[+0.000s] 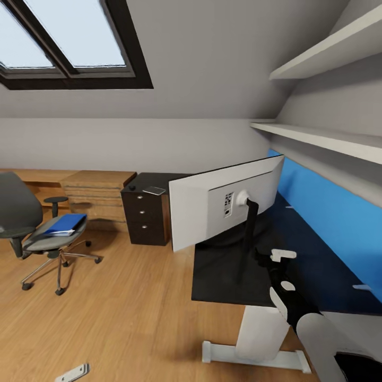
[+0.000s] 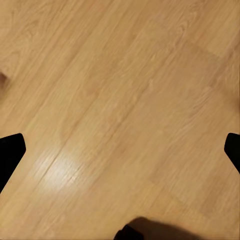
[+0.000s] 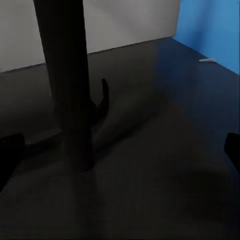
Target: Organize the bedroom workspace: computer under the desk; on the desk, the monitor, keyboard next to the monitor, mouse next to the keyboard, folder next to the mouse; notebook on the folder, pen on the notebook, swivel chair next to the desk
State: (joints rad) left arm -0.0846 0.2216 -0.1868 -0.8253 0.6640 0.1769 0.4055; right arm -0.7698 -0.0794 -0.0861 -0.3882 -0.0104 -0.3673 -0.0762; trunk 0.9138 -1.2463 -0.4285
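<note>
Monitor [image 1: 225, 204] stands on bench [image 1: 228, 270], back to camera. Right tool [image 3: 120, 150] spread by its stand; left tool [image 2: 120, 150] spread over floor. Folder [image 1: 64, 224] still on swivel chair [image 1: 32, 223]; keyboard [image 1: 72, 373] not in view. Most placements remain.

Soft daylight from above, even and flat, dim over the desktop

The skylight [image 1: 63, 40] at far left glows pale; the oak floor [image 1: 122, 313] is evenly lit, with a faint sheen patch in the left wrist view. The glossy black desk [image 1: 223, 276] swallows light, so the right wrist view is murky and soft-edged. Straight lines lean toward the head view's edges.
</note>
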